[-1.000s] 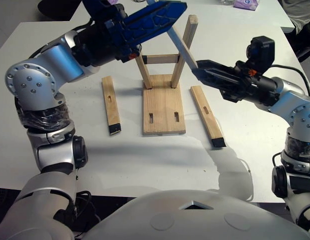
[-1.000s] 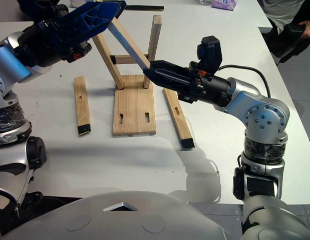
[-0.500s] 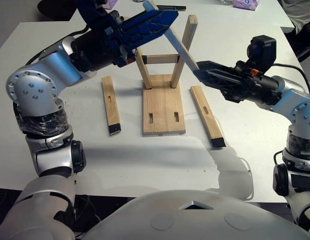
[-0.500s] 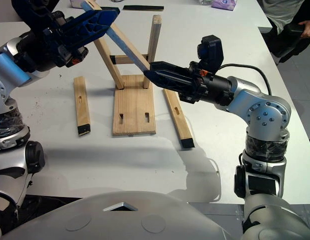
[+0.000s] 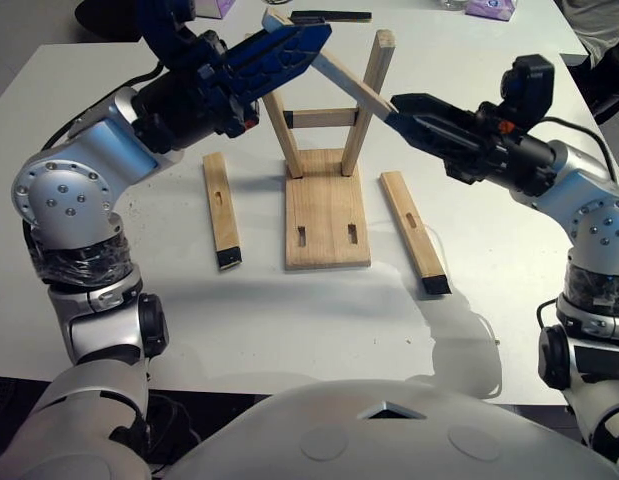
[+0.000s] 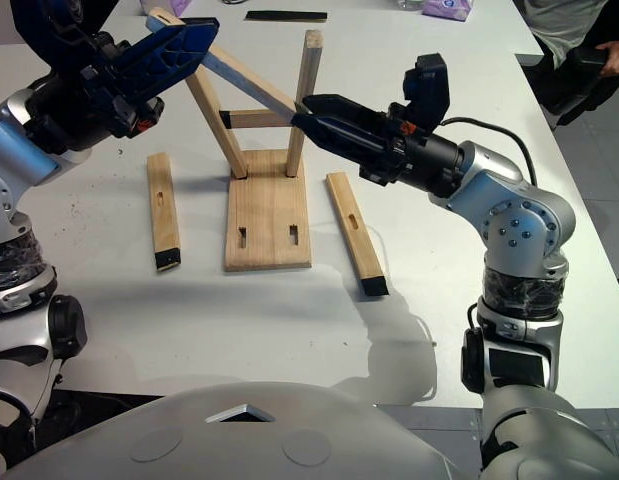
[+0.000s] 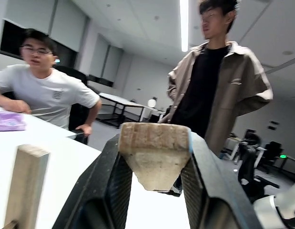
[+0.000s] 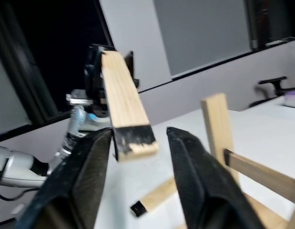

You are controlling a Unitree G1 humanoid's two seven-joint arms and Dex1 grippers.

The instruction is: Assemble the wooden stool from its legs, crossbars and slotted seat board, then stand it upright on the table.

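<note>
The slotted seat board (image 5: 327, 215) lies flat on the white table (image 5: 289, 320). Two legs (image 5: 285, 135) (image 5: 367, 100) stand in its far slots, joined by a crossbar (image 5: 324, 118). A third leg (image 5: 349, 88) hangs in the air above them. My left gripper (image 5: 289, 40) is shut on its upper end (image 7: 155, 157). My right gripper (image 5: 399, 105) is open, its fingers either side of the leg's black-tipped end (image 8: 133, 138). Two more slotted legs lie on the table, one left (image 5: 221, 208) and one right (image 5: 413, 242) of the board.
A black strip (image 5: 329, 16) and a purple packet (image 5: 489, 8) lie at the table's far edge. The table's near half in front of the board is bare.
My right gripper has moved toward the table's far side, staying at the leg's black-tipped end. My left gripper has shifted a little left, so the held leg lies flatter.
</note>
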